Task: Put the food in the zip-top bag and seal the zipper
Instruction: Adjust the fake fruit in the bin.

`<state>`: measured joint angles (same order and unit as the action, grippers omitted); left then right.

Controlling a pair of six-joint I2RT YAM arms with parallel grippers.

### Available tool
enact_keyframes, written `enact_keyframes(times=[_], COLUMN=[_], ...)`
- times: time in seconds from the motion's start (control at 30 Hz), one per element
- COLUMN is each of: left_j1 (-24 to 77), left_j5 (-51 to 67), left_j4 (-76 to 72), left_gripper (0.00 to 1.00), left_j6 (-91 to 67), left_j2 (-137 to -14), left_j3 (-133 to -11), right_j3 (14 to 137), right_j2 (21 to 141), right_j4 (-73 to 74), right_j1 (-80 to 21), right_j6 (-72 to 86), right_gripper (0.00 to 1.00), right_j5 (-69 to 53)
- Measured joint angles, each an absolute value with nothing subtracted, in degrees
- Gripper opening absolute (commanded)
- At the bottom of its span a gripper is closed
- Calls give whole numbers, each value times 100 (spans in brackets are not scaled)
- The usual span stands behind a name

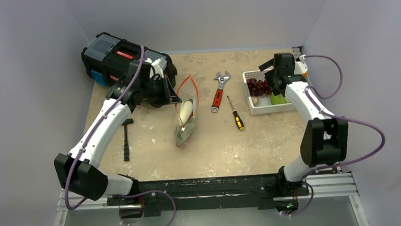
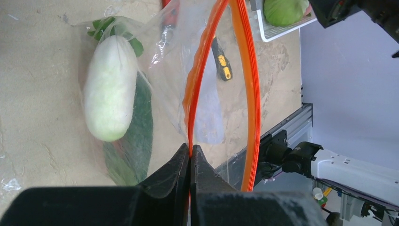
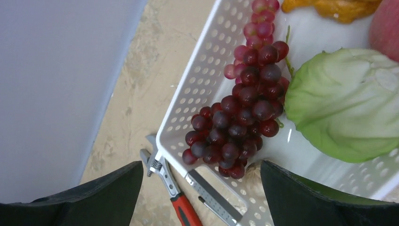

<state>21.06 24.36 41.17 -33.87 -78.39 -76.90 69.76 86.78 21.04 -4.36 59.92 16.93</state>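
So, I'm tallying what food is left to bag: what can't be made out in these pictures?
Top external: the right gripper covers part of the basket, so its contents can't be counted.
Right wrist: the orange piece is cut by the top edge, the pink-red fruit by the right edge.
Left wrist: the left gripper, shut on the zipper, hides the zip-top bag's near end.

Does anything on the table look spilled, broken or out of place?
Nothing looks spilled or damaged. The only misfits are loose tools: a wrench and a screwdriver lie between the bag and the basket, and a hammer lies left of the bag.
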Motion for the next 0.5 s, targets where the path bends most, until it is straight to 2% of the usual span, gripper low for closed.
enact_keyframes(times=[0.27,0.5], left_j1=[2106,2106], left_j5=[2534,2558], left_j4=[4117,4117], left_gripper=[0,0], left_j6=[-3389,-3391], left_j2=[-7846,-7854], left_j3=[-7690,-7690], right_j3=[7102,7102], right_j2=[9915,10132], right_j4=[1975,1815], right_j1=[-183,-145], right_j6=[7360,8372], right_gripper=[97,94], right_j5=[718,526])
